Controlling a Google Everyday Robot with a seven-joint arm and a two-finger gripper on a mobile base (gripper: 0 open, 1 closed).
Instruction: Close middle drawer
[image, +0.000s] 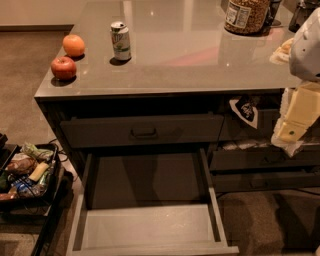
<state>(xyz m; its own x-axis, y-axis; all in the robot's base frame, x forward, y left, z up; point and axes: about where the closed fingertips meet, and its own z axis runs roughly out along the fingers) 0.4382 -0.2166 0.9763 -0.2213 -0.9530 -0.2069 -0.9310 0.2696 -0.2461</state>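
Drawer bank with the middle drawer (150, 227) wide open, end effector (291, 131) off to its right.
Under the grey tabletop (190, 55) the middle drawer is pulled far out toward the camera at lower centre, its pale inner floor showing and its front at the bottom edge of the view. The cream-coloured end effector hangs at the right edge before the neighbouring stack of drawers (265, 160), higher than the open drawer and well apart from it; the end effector is fully open.
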